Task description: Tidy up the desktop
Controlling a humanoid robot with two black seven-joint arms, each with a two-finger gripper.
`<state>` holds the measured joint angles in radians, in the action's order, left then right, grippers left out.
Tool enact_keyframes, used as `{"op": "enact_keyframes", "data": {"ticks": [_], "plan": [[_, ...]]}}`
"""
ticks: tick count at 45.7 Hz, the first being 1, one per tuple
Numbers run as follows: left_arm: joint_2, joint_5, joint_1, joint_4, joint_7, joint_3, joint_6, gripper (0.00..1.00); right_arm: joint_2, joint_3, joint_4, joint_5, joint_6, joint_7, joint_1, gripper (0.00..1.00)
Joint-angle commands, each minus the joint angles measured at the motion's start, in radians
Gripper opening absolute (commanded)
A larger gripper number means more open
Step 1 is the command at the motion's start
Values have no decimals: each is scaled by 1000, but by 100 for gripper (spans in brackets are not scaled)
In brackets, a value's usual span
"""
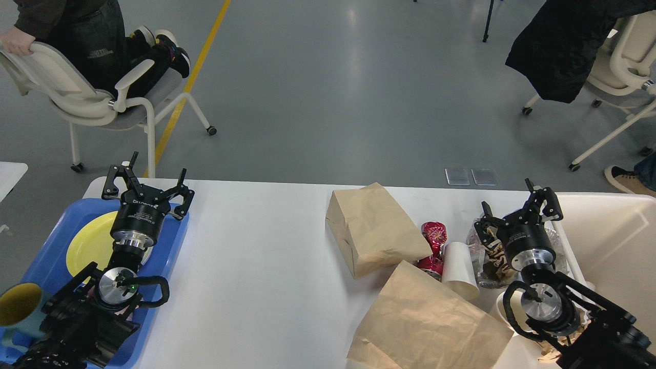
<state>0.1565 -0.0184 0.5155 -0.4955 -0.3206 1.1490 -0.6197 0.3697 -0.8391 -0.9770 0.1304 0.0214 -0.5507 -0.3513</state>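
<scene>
The desktop, a smooth matte white slab with a rounded far-left corner, fills the lower half of the frame from the left side to the right edge. At lower left a glossy blue plastic tray sits on it, carrying a flat round yellow plate and, at the tray's near corner, a teal mug with a yellow inside. The left gripper hovers over the tray's far edge, its two black fingers spread wide apart with nothing between them.

Right of centre lies a cluster of litter. A creased brown paper bag, boxy and folded shut, lies tilted toward the upper middle of the table; a second, flatter brown paper bag sprawls at the bottom edge, partly overlapping a crushed shiny red drink can and touching a white paper cup lying on its side. Just beside the cup, a crinkled clear plastic bag holds something brown and white.

The right gripper hangs above that plastic bag, fingers parted and empty. At the right edge stands a cream-white plastic bin with smooth walls
</scene>
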Motion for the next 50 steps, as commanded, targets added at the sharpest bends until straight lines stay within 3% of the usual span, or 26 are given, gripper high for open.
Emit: {"op": "enact_keyframes", "data": {"ticks": [1,9,15,17,34,50], "plan": [[0,0,0,0,0,0,0,96,2,0,4,0,0,9,-6,100],[0,0,0,0,0,0,0,96,58,-21,9,14,5,46,-37,100],[0,0,0,0,0,0,0,96,112,-29,23,34,-6,201,-64,100],[0,0,0,0,0,0,0,96,113,-35,32,44,-2,230,-70,100],[0,0,0,0,0,0,0,96,109,-71,38,48,6,227,-58,100],[0,0,0,0,0,0,0,96,18,-69,37,48,52,227,-43,100]]}}
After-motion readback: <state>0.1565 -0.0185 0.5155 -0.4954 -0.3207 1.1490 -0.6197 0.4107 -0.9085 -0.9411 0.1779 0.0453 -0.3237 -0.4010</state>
